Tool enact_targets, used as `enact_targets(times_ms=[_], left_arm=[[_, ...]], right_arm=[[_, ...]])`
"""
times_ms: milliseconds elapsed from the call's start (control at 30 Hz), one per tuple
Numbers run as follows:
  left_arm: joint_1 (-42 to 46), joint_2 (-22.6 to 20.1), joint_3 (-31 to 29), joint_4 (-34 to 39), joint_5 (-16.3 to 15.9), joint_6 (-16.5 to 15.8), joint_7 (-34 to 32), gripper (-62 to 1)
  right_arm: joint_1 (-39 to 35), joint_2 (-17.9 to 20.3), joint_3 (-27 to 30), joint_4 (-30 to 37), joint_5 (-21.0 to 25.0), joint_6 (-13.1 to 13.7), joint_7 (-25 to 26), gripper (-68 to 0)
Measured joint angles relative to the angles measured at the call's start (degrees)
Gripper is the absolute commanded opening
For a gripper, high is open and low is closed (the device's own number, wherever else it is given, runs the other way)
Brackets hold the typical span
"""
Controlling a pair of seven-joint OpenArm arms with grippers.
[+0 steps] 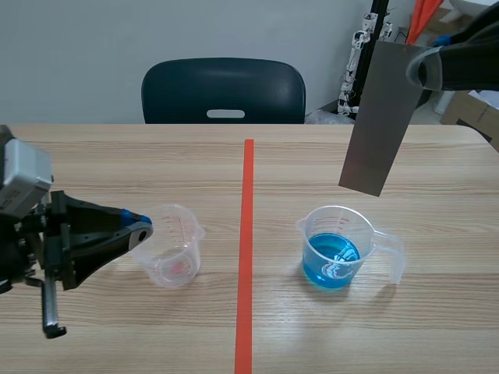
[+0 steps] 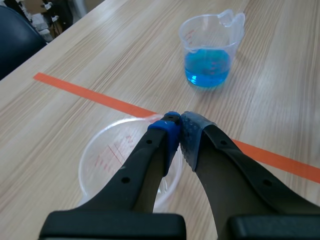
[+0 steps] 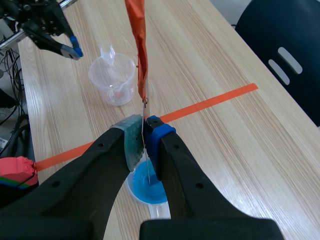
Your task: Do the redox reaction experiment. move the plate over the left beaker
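A grey metal plate (image 1: 378, 117) hangs tilted in the air, its lower end above the right beaker (image 1: 335, 249), which holds blue liquid. My right gripper (image 1: 419, 68) is shut on the plate's upper end. In the right wrist view the plate (image 3: 140, 45) shows edge-on between the fingers of that gripper (image 3: 144, 129), with the blue beaker (image 3: 145, 190) underneath. The left beaker (image 1: 173, 249) is clear, with a pink trace at its bottom. My left gripper (image 1: 140, 227) is shut on nothing near its rim, and the left wrist view shows this gripper's closed tips over the beaker.
An orange tape line (image 1: 246, 234) runs down the table between the two beakers. A dark chair (image 1: 224, 89) stands behind the far edge. Stands and a cardboard box (image 1: 472, 113) sit at the back right. The blue beaker (image 2: 210, 50) lies ahead of my left gripper.
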Motion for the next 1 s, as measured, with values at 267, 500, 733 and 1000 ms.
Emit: enact_targets(times_ms=[267, 500, 733, 1000], left_arm=[[16.6, -2.1, -12.6, 0.0, 0.0, 0.0, -11.9, -59.0], [29.3, -1.9, -19.4, 0.0, 0.0, 3.2, -20.1, -59.0], [33.3, 3.2, -20.4, -4.9, 5.3, 8.4, -29.9, -58.2], [33.3, 11.8, -20.2, -18.7, 10.3, 11.8, -41.6, -58.2]], right_arm=[[0.0, -4.3, 0.0, 0.1, -2.5, -3.8, -0.4, -66.9], [0.0, -7.1, 0.0, 0.1, -2.7, -7.0, 0.1, -66.9], [0.0, -15.1, 0.0, 0.1, -11.6, -10.8, -0.6, -66.9], [2.6, -23.7, 0.0, 0.0, -13.9, -11.5, -6.9, -66.9]])
